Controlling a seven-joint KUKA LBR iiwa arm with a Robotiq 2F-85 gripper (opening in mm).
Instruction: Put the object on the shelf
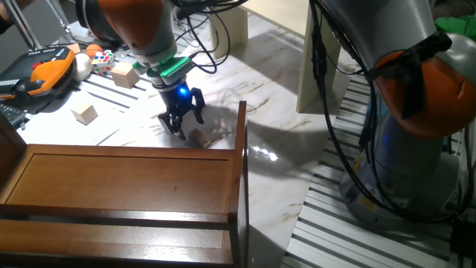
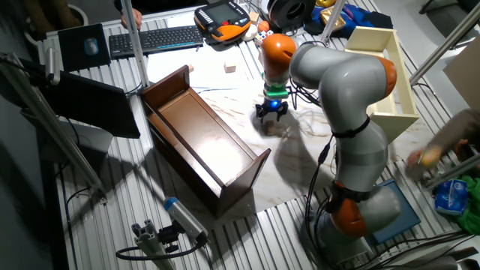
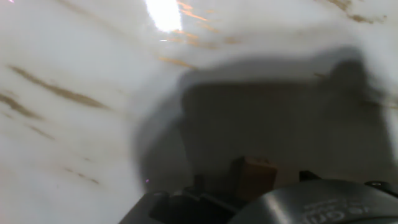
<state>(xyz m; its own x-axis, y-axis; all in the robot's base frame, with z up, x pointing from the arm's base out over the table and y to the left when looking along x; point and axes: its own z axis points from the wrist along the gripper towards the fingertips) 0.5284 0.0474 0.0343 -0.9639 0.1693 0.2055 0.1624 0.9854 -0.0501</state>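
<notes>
The object (image 1: 199, 137) is a small flat tan wooden block lying on the white marble tabletop, just behind the shelf, near its upright side panel. My gripper (image 1: 184, 125) hangs low over the table right beside it, jaws spread and empty; the block lies at the right fingertip. In the other fixed view the gripper (image 2: 271, 115) is just right of the shelf (image 2: 202, 139). The blurred hand view shows the block (image 3: 254, 177) at the bottom edge, near the hand's body. The dark reddish-brown shelf (image 1: 126, 179) lies on its back in the foreground.
Two light wooden cubes (image 1: 125, 74) (image 1: 85, 113) sit on the table behind the gripper. A Rubik's cube (image 1: 103, 61) and an orange teach pendant (image 1: 44, 71) lie at the far left. A cream cabinet (image 2: 382, 67) stands to the right.
</notes>
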